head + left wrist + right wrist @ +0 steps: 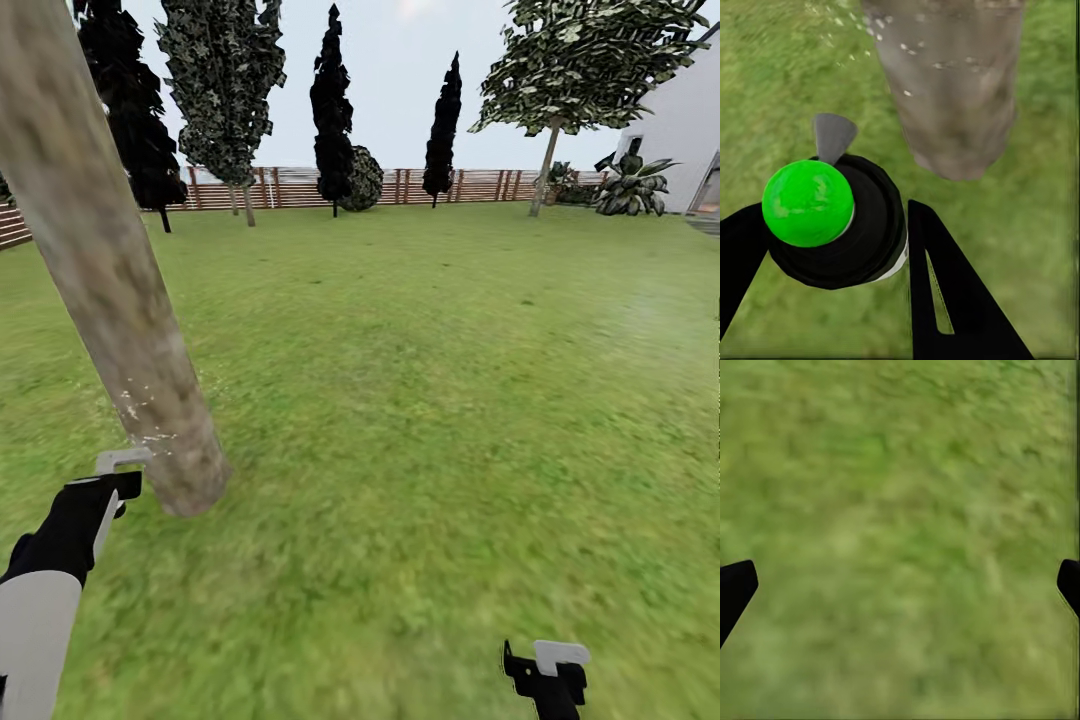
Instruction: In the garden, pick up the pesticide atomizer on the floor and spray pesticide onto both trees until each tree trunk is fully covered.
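Observation:
The near tree trunk, mottled grey-tan, leans across the left of the head view, and its flared base stands in the grass. Whitish pesticide specks dot its lower bark, and more specks hang in the air beside it. My left gripper is just left of the trunk base, shut on the pesticide atomizer. The atomizer is a black bottle with a bright green round top and a grey nozzle pointing at the trunk. My right gripper is low at the right, open over bare grass.
Lawn stretches to a brown slat fence. A second pale-trunked tree stands far right near a white house wall and a palm. Dark cypress-like trees line the back.

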Robot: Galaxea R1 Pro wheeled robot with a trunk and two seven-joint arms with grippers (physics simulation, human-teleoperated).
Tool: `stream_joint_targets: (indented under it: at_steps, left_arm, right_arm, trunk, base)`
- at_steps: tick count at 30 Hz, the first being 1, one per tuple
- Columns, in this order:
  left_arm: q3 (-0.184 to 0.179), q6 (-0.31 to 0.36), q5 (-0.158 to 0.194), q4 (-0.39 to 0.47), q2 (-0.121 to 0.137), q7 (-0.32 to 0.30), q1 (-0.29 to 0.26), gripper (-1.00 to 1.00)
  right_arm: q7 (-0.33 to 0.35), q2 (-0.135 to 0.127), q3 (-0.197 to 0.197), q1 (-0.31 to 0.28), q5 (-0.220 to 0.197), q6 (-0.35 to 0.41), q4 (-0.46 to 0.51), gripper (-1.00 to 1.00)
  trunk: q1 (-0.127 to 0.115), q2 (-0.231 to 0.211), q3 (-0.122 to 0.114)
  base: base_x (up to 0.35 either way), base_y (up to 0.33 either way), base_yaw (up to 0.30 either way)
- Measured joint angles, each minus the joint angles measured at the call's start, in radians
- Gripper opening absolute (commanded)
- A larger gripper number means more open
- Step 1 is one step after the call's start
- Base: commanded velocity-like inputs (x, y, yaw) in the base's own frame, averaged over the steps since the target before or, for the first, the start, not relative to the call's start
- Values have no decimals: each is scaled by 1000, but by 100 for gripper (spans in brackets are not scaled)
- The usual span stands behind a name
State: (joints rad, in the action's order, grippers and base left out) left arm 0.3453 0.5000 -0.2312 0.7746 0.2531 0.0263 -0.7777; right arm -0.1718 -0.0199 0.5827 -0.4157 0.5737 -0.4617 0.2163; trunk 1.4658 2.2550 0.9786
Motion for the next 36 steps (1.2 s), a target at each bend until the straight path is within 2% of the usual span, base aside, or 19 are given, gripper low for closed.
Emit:
stream_joint_targets:
  at_steps: [8, 14, 18, 29, 36]
  left_arm:
    - [1, 0, -1, -1, 0, 1, 0, -100]
    - [4, 1, -3, -2, 1, 1, 0, -100]
    - [4, 2, -3, -4, 2, 47, 0, -100]
    - [4, 2, 6, -15, 0, 55, 0, -100]
    - [3, 3, 3, -16, -1, 52, 4, -100]
  right_arm:
    - [0, 1, 0, 0, 0, 0, 0, 100]
    - [0, 2, -1, 0, 0, 0, 0, 100]
    - [0, 2, -1, 0, 0, 0, 0, 100]
    - [0, 2, -1, 0, 0, 0, 0, 100]
    - [0, 2, -1, 0, 0, 0, 0, 100]
  trunk:
    - [0, 0, 0]
    - [0, 0, 0]
    - [0, 0, 0]
    - [0, 0, 0]
    - [0, 0, 0]
  base:
    - [0, -274, 6]
    - [30, -271, 243]
    - [224, -192, 275]
    - [324, -29, 33]
    - [136, 0, 237]
